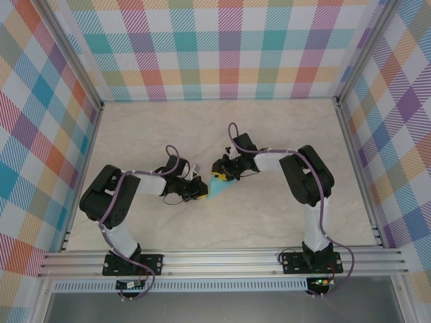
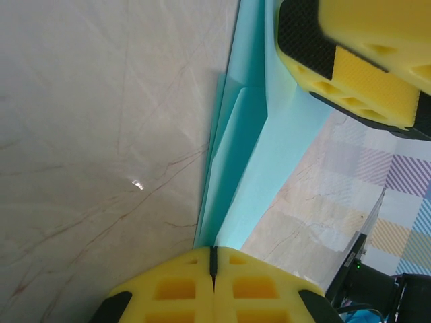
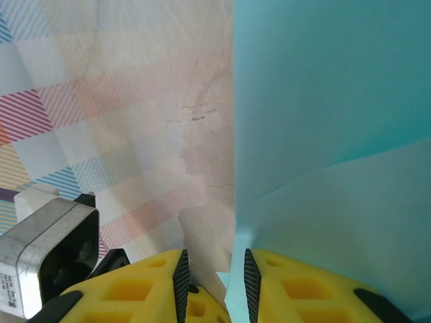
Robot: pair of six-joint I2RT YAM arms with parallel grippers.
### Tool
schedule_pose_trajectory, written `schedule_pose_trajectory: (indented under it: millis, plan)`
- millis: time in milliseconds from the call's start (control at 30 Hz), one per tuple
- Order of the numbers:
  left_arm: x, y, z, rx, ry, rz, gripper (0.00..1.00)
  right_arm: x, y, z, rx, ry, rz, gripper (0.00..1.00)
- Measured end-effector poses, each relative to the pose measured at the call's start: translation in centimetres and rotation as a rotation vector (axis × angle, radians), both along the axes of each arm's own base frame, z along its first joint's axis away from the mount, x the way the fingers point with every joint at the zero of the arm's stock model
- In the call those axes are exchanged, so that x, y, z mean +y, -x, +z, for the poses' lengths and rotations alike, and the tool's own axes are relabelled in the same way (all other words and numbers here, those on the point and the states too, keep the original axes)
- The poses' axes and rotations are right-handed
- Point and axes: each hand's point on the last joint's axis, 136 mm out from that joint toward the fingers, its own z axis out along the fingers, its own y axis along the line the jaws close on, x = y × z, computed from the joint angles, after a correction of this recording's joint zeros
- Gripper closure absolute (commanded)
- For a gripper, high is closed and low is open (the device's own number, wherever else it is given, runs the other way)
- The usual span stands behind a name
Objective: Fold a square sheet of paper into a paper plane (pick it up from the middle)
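The marble-patterned table (image 1: 269, 134) carries both arms, which meet at its middle over the turquoise paper (image 1: 217, 190), already creased into a pointed dart. The left gripper (image 2: 213, 254) is clamped shut on the paper's folded edge. The right gripper (image 3: 213, 261) stands slightly apart astride another edge, not pinching. This looks like a late wing fold. Next, the left must open, move up towards the right gripper and close again.

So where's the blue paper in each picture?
Top external: the turquoise paper lies mid-table, between the left gripper and the right gripper.
Left wrist: the paper runs from the shut yellow fingers at bottom centre up to the top edge.
Right wrist: the paper covers the right half.
Shared landmark: the pale marbled tabletop.
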Motion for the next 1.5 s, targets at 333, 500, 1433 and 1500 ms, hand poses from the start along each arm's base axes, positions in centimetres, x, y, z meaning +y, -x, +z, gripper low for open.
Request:
schedule_pose_trajectory:
  millis: [333,500,1433,1500]
  plan:
    - [1.5,0.8,2.4,-0.022,-0.074,0.022,0.75,-0.2,0.1,-0.5,-0.017,0.075,0.022,0.72]
    - [1.7,0.1,4.9,-0.075,-0.081,0.036,0.79,-0.2,0.1,-0.5,-0.018,0.079,0.028,0.73]
    - [-2.3,-1.5,4.8,-0.054,-0.024,-0.043,0.82,-0.2,0.1,-0.6,-0.015,0.080,0.029,0.74]
    - [-2.7,-1.4,4.3,-0.040,-0.014,-0.054,0.82,-0.2,0.1,-0.6,-0.015,0.080,0.029,0.74]
